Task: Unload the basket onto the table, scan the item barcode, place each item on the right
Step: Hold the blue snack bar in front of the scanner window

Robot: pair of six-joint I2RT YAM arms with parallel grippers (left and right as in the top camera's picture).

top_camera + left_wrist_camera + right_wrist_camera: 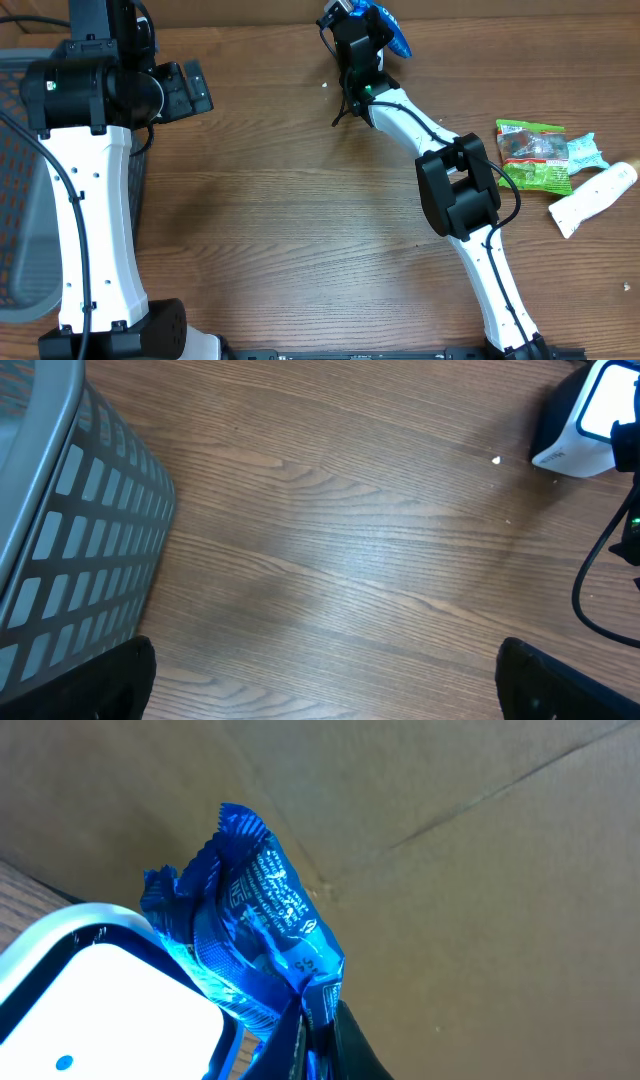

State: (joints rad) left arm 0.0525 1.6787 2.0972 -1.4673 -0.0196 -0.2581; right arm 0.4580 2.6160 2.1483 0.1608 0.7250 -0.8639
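My right arm (470,200) stretches from the near edge to the far edge of the surface (300,220), elbow bent mid-way and wrist turned toward the back. The right fingers (322,1050) are pinched together on the lower edge of the blue packet (260,920), which is held off the wood just beside the white-faced scanner (100,1005), with brown cardboard behind it. My left arm (90,200) stands along the left side next to the grey mesh basket (60,540). The left fingers (545,680) are spread wide over bare wood, holding nothing. A broad stretch of open wood lies between the two arms. Near the right edge, well apart from the packet, sit a green snack bag (535,155), a pale blue wrapper (587,152) and a white tube (595,198).
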